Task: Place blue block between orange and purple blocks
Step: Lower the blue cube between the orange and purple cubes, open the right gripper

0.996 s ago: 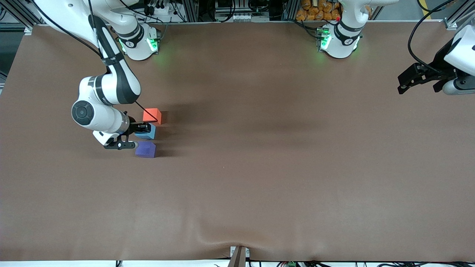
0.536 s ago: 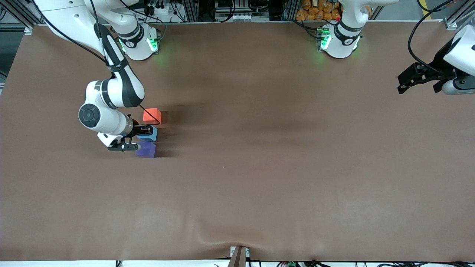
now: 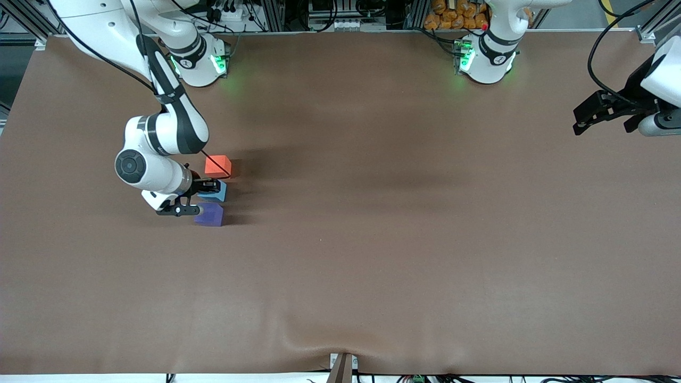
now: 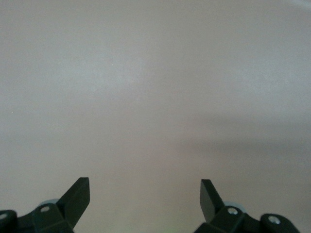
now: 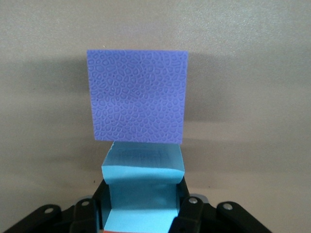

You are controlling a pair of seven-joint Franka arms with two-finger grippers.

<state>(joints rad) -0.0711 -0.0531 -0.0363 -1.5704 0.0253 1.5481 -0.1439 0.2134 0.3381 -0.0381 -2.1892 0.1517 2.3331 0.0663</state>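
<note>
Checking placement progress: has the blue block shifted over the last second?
Yes, slightly. The blue block, held in the right gripper, moved toward the left arm's end, lining up between the unmoved orange block and purple block.

blue block between orange block, purple block

Brown tabletop, matte cover with a ripple at the middle of the edge nearest the front camera. Three small cubes sit in a short row toward the right arm's end, about midway between the base edge and the camera edge: orange block farthest from the camera, blue block in the middle, purple block nearest. The blue one sits close to both neighbours; whether it touches them can't be made out.
</note>
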